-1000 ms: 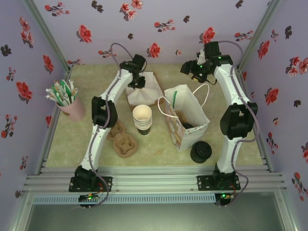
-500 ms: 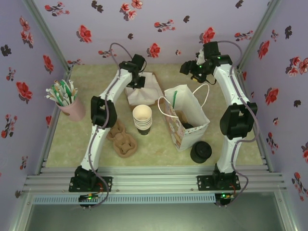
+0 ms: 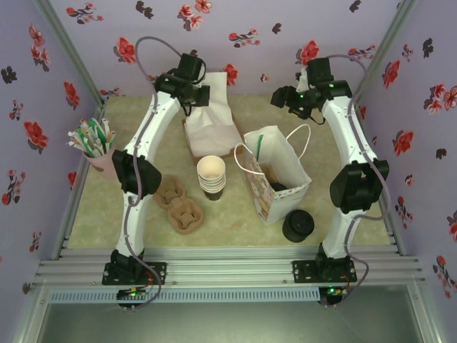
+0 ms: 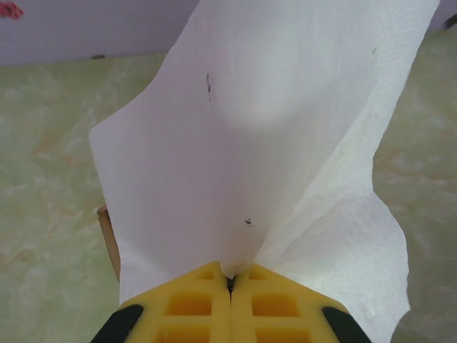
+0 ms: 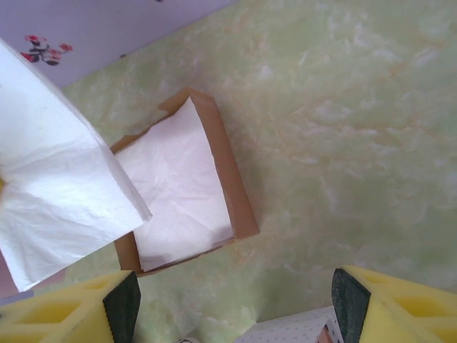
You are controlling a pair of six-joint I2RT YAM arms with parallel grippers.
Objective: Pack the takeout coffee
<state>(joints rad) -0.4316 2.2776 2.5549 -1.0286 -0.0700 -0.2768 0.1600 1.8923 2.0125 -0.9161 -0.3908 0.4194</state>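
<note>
From the top external camera, the left claw (image 3: 194, 87) is raised at the back of the bench (image 3: 149, 226), clenched on a white napkin (image 3: 216, 91) that hangs above the napkin box (image 3: 212, 136). The right claw (image 3: 278, 97) hovers near the back wall, above the handles of the open paper bag (image 3: 280, 153), with nothing in it. Low inside the bag sits a dark round shape, which looks to be the takeout coffee (image 3: 278, 189); little of it can be made out. Just left of the bag is a stack of lidless cups (image 3: 211, 175), and in front of the bag's right corner a squat pile of black lids (image 3: 298, 225). Brown pulp cup carriers (image 3: 180, 207) lie near the left arm. A pink cup of stirrers (image 3: 98, 148) stands at the left edge.

At the left wrist, the yellow claw (image 4: 230, 284) is pressed fully together, pinching the napkin (image 4: 271, 143), which fans upward. A brown edge of the box (image 4: 108, 239) peeks out to its left.

At the right wrist, the claw (image 5: 228, 311) is released, its yellow fingers (image 5: 400, 311) spread wide above the green bench (image 5: 343, 128). Below lies the brown box (image 5: 232, 189), full of napkins. The lifted napkin (image 5: 57, 179) crosses the upper left.
</note>
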